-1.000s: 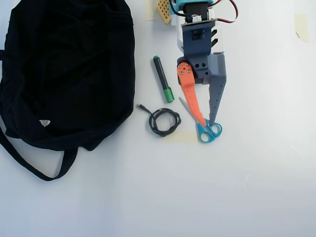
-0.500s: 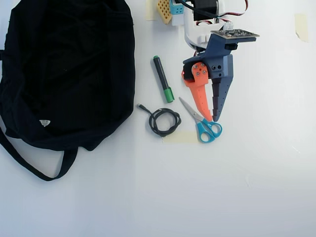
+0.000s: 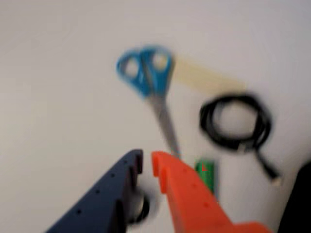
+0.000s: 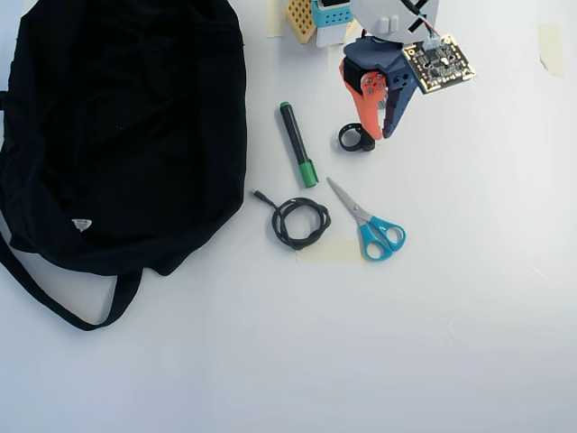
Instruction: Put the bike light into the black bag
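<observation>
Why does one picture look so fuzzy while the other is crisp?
Wrist view: everything is soft and smeared, the scissors, coiled cable and gripper alike, either motion blur or poor focus. Overhead view: sharp, evenly lit, only faint shadows; the black bag shows little detail.

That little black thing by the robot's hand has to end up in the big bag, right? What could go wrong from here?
Probably these. The hand is nearly shut and not visibly around the bike light, so it could nudge it away. The marker and coiled cable lie between the light and the black bag, so a low carry might sweep them. The bag at least looks open, with a wide mouth.
</observation>
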`<act>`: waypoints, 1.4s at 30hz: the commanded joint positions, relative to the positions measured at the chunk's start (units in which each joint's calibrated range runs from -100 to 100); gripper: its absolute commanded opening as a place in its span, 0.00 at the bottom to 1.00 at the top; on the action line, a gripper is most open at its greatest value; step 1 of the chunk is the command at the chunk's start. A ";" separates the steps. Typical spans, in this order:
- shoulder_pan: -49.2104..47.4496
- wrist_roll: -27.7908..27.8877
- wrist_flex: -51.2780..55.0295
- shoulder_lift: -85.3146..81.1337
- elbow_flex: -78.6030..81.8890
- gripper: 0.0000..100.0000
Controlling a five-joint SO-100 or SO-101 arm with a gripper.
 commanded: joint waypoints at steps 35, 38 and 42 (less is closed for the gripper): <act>1.89 26.18 13.61 7.52 1.83 0.21; 1.60 26.18 11.12 9.84 1.83 0.21; 1.30 26.18 10.34 13.08 1.74 0.21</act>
